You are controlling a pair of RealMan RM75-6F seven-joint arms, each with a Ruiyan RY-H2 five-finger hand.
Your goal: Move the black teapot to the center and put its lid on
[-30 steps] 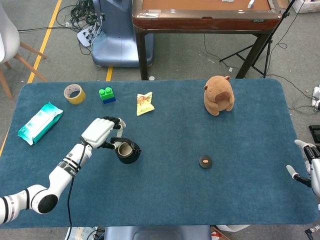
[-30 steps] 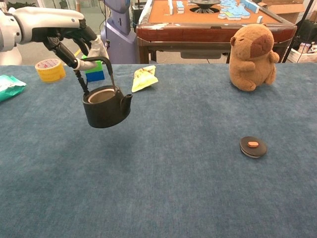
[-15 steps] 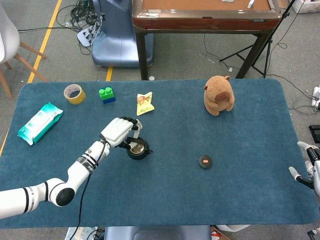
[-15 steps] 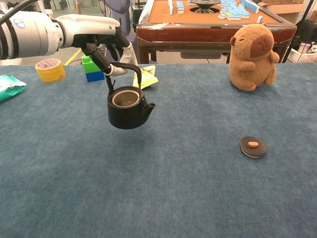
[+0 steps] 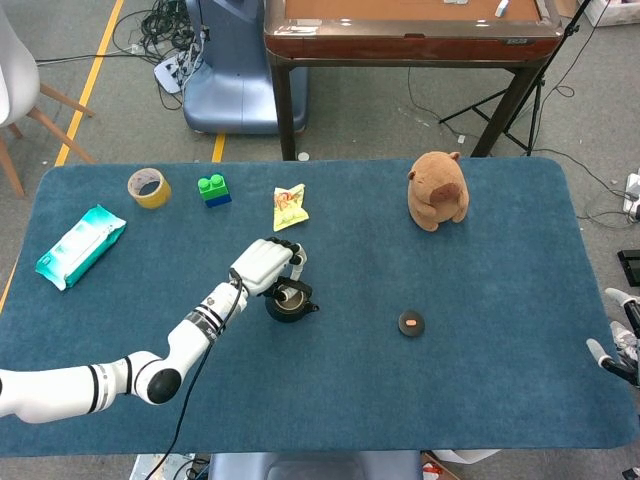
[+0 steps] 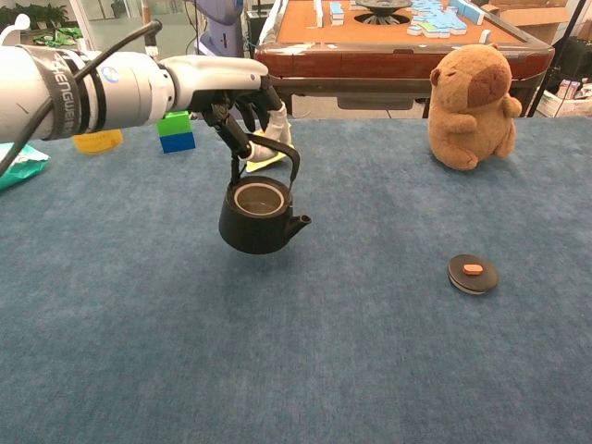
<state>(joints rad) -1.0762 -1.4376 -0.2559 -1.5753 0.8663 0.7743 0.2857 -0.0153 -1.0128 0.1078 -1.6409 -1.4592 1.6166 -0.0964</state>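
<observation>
The black teapot [image 5: 290, 301] [image 6: 259, 218] has no lid on it and hangs by its wire handle from my left hand [image 5: 267, 266] [image 6: 242, 96], a little above the blue table near the middle. Its spout points right. The round black lid [image 5: 411, 323] [image 6: 473, 274] with an orange knob lies flat on the table to the right of the pot. My right hand [image 5: 622, 339] shows only at the far right table edge in the head view, its fingers apart and holding nothing.
A brown capybara plush [image 5: 438, 189] [image 6: 474, 92] sits at the back right. A yellow snack packet [image 5: 290, 207], a green-and-blue block [image 5: 213, 189], a tape roll [image 5: 148, 187] and a teal wipes pack [image 5: 80, 245] lie along the back left.
My left hand has carried the teapot rightward from the left side toward the table's middle and somewhat lower. The lid has not moved.
</observation>
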